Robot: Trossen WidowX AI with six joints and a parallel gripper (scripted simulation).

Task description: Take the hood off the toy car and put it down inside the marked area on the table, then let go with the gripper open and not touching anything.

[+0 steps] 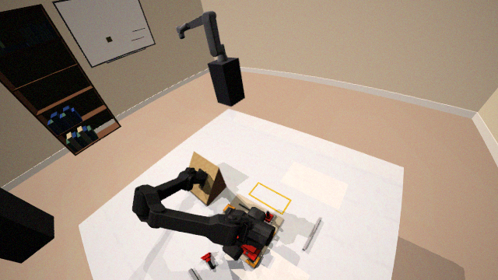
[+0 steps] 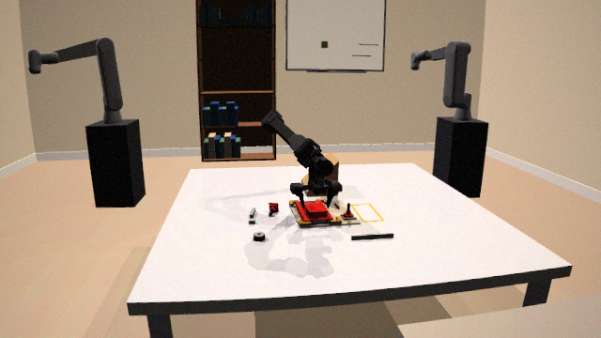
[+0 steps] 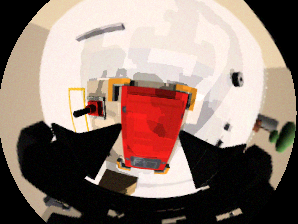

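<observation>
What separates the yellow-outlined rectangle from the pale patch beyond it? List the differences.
The yellow-outlined rectangle is a thin border around white table; the pale patch is filled cream, unbordered. The yellow-outlined rectangle looks smaller than the pale patch. It lies nearer the toy car than the pale patch. Both are flat rectangles on the table.
</observation>
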